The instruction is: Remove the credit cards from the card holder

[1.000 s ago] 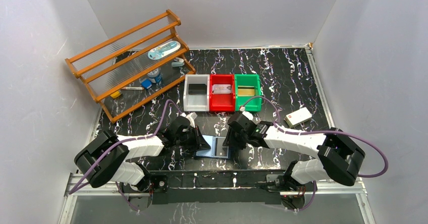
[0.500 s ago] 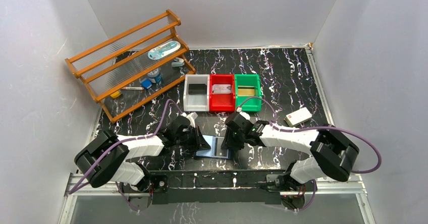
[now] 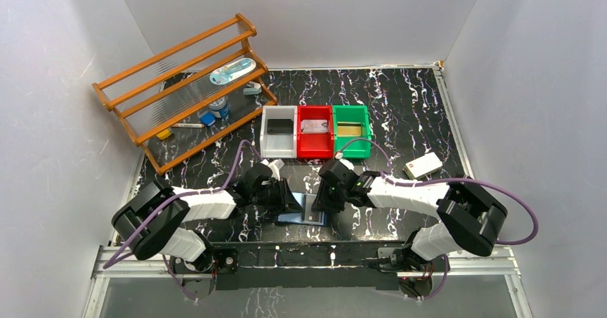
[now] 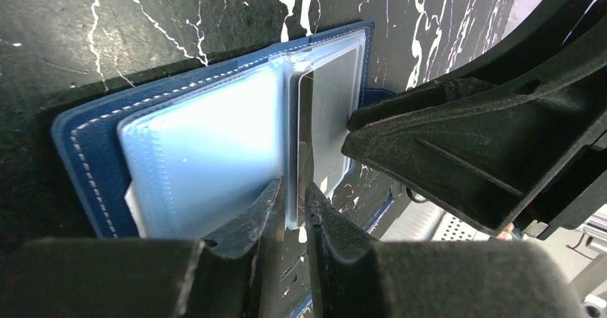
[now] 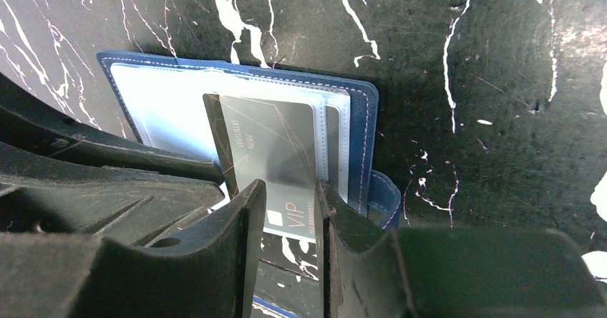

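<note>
**Left arm.** It lies low from its base at the near left, elbow out to the side and wrist turned inward. The left gripper [image 4: 292, 203] sits at the holder's near edge with its jaws almost together. The edge of a clear pocket leaf stands between them, and you cannot tell whether they pinch it.

**Right arm.** It mirrors the left, reaching in low from the near right. The right gripper [image 5: 290, 193] is part open at the silvery-grey credit card [image 5: 272, 139], not gripping it.

**Silvery-grey credit card.** It is partly out of its pocket. Its long axis runs along the right gripper's fingers, and its "VIP" end points towards that gripper.

**Card holder [image 4: 79, 160].** It lies open and flat on the bench [image 3: 401, 103], just beyond the arm bases and between the two grippers. The light blue inside faces up, and the long axis runs left to right across the bench.

**Bins, beyond the holder, in a touching row.**
- The white bin [image 3: 266, 135] holds a black card [image 3: 280, 126].
- The red bin [image 3: 315, 150] holds a silvery card [image 3: 315, 125].
- The green bin [image 3: 351, 147] holds a gold card [image 3: 349, 129].

**White block [image 3: 422, 165].** It lies on the bench, to the right of the bins.

**Wooden rack [image 3: 247, 28].** It stands at the far left, set at an angle, with small items on its shelves.
</note>
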Available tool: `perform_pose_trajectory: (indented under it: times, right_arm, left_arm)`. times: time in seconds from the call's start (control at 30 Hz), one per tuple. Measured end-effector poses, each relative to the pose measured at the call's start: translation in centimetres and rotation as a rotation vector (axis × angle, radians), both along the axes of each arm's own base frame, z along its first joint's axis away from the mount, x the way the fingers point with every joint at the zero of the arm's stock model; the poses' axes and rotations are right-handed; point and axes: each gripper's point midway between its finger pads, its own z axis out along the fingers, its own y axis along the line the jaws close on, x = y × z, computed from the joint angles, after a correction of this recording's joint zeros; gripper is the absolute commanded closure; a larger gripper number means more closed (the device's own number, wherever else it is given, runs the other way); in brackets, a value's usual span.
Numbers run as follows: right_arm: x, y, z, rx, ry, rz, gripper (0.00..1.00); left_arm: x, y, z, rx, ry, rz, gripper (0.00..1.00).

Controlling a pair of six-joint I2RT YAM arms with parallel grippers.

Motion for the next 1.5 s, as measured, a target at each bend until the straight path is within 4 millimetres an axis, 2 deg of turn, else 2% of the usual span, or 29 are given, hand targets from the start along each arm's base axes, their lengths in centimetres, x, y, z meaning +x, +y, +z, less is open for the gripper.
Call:
perform_pose_trajectory:
  times: [0.23, 0.6, 1.2, 1.5]
  right_arm:
    - [0.0, 0.2, -0.1, 0.023, 0.012, -0.018, 0.61]
    - [0.0, 0.2, -0.1, 0.032, 0.017, -0.021, 0.61]
    - [0.0, 0.2, -0.1, 0.036, 0.023, -0.034, 0.61]
    - [0.0, 0.1, 0.1, 0.020, 0.003, 0.008, 0.58]
  left_arm:
    - [-0.2, -1.0, 0.0, -0.051, 0.032, -0.016, 0.84]
    - [-0.4, -1.1, -0.2, -0.061, 0.046, -0.017, 1.00]
    - [-0.3, 0.2, -0.4, 0.008, 0.012, -0.003, 1.00]
    - [-0.2, 0.2, -0.3, 0.017, 0.008, -0.009, 1.00]
